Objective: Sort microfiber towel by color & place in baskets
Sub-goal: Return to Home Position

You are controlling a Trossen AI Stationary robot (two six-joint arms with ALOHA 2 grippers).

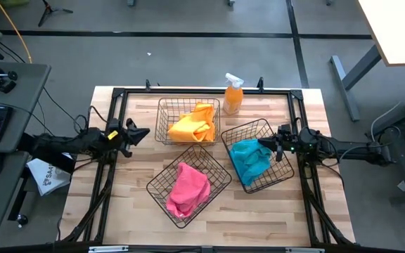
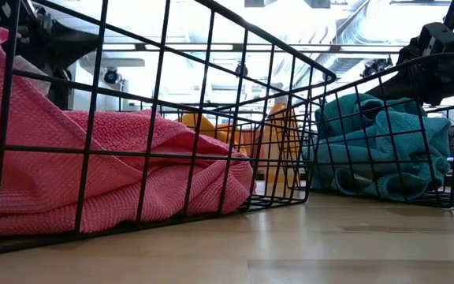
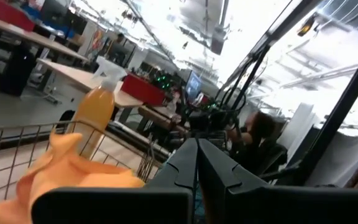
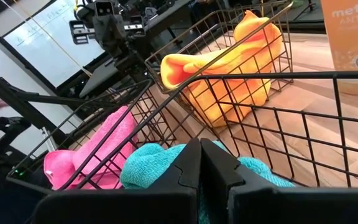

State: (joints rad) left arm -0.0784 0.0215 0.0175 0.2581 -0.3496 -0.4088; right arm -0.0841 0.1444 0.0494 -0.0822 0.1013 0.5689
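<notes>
Pink towel — crumpled, in front basket. Yellow-orange towel heaped in back basket. Teal towel bunched in right basket. Right gripper — fingers together, empty, over that basket's inner rim, possibly just clear of the teal cloth. Left gripper: fingers together, empty, beside back basket, table bare nearby. Spray bottle at far edge.

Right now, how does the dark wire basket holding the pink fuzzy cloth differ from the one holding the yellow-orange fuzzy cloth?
The pink fuzzy cloth sits in a cornerwise dark wire basket; the yellow-orange fuzzy cloth sits in a square-set dark wire basket. The square-set one, not the cornerwise one, stands beside the orange spray bottle. Both hold one colour.
</notes>
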